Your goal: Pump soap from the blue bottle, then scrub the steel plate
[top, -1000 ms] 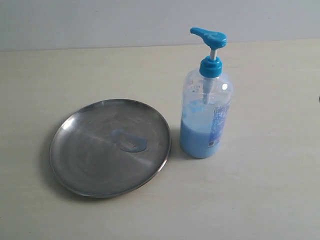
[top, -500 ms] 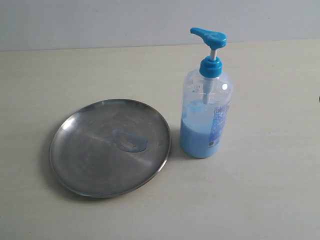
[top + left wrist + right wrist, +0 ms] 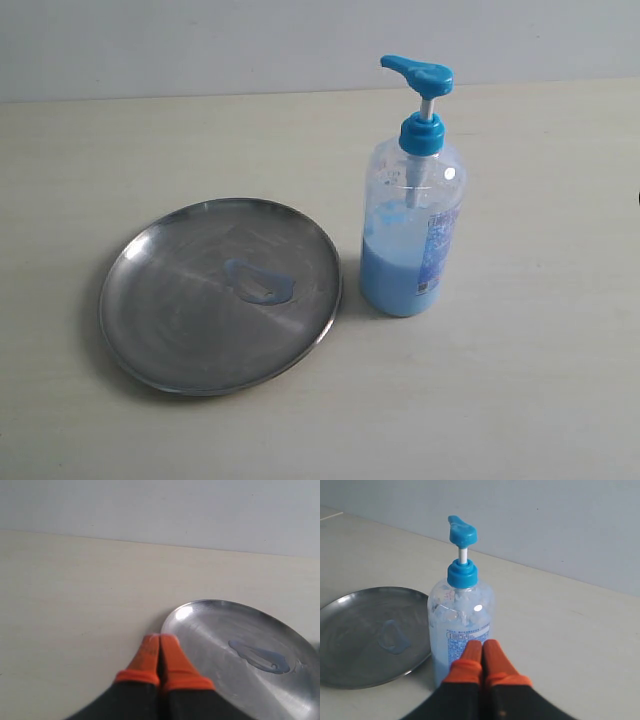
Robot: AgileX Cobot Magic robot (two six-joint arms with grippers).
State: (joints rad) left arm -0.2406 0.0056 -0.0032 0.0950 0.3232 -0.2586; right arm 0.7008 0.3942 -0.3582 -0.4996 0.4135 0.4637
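The blue bottle (image 3: 411, 215) stands upright just right of the steel plate (image 3: 180, 330), its blue pump head raised and pale blue liquid filling its lower part. A small glossy puddle of soap (image 3: 262, 282) lies near the plate's middle. Neither arm shows in the exterior view. In the left wrist view my left gripper (image 3: 160, 639) is shut with nothing in it, its orange fingertips by the steel plate (image 3: 210, 630) rim, the soap (image 3: 260, 657) beyond. In the right wrist view my right gripper (image 3: 482, 645) is shut and empty, in front of the blue bottle (image 3: 460, 625).
The pale table (image 3: 520, 380) stretches all around the plate and bottle, with a grey wall (image 3: 200, 40) along its far edge. Nothing else stands on it.
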